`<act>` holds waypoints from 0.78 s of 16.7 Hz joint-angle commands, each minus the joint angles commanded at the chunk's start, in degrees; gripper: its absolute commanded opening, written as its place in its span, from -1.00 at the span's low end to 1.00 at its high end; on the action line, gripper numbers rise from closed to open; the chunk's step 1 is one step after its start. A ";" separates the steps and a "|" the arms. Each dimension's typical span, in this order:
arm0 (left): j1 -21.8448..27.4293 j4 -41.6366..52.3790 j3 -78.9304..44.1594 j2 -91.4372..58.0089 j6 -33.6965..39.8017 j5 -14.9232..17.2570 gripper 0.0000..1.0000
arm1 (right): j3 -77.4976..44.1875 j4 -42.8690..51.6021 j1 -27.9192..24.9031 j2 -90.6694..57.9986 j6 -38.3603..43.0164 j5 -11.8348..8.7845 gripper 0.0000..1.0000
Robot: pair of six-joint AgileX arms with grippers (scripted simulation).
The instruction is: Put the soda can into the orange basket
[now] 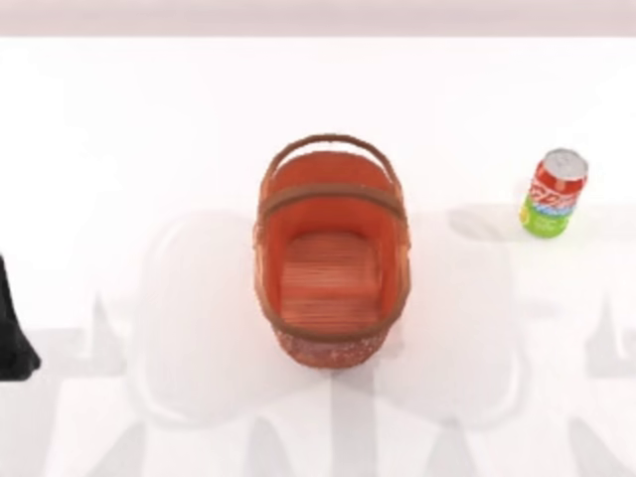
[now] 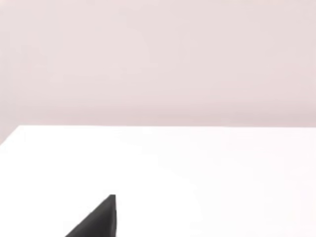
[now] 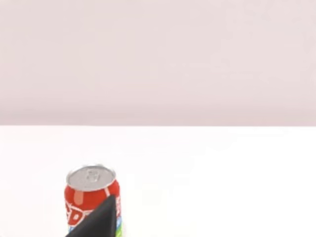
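- While you look down from the top view, the orange basket sits at the middle of the white table, handle arched across it, its slatted floor bare.
- You'll find the soda can standing upright well apart from the basket, out toward the table's right side, silver top up, red above and lime-green below.
- Your left arm shows only as a dark shape at the table's left edge, parked far from both things.
- From the left wrist view you get just one dark finger tip over bare table, so you cannot tell how that gripper's jaws stand.
- From the right wrist view the can stands just beyond a dark finger tip that overlaps its lower part; whether they touch is unclear.
- You cannot tell the right jaws' state either; that arm is out of the top view.
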State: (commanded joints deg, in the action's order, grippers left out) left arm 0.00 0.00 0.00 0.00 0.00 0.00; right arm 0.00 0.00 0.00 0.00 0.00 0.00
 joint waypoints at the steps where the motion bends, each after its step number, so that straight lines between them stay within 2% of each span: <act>1: 0.00 0.00 0.00 0.00 0.00 0.00 1.00 | 0.00 0.00 0.00 0.00 0.00 0.00 1.00; 4: 0.00 0.00 0.00 0.00 0.00 0.00 1.00 | -1.70 1.33 -0.39 -1.73 -0.55 -0.19 1.00; 7: 0.00 0.00 0.00 0.00 0.00 0.00 1.00 | -8.69 6.42 -1.52 -8.85 -2.66 -0.57 1.00; 13: 0.00 0.00 0.00 0.00 0.00 0.00 1.00 | -35.38 24.19 -4.12 -37.91 -9.87 -0.54 1.00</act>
State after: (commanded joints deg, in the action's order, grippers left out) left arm 0.00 0.00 0.00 0.00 0.00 0.00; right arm -35.38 24.19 -4.12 -37.91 -9.87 -0.54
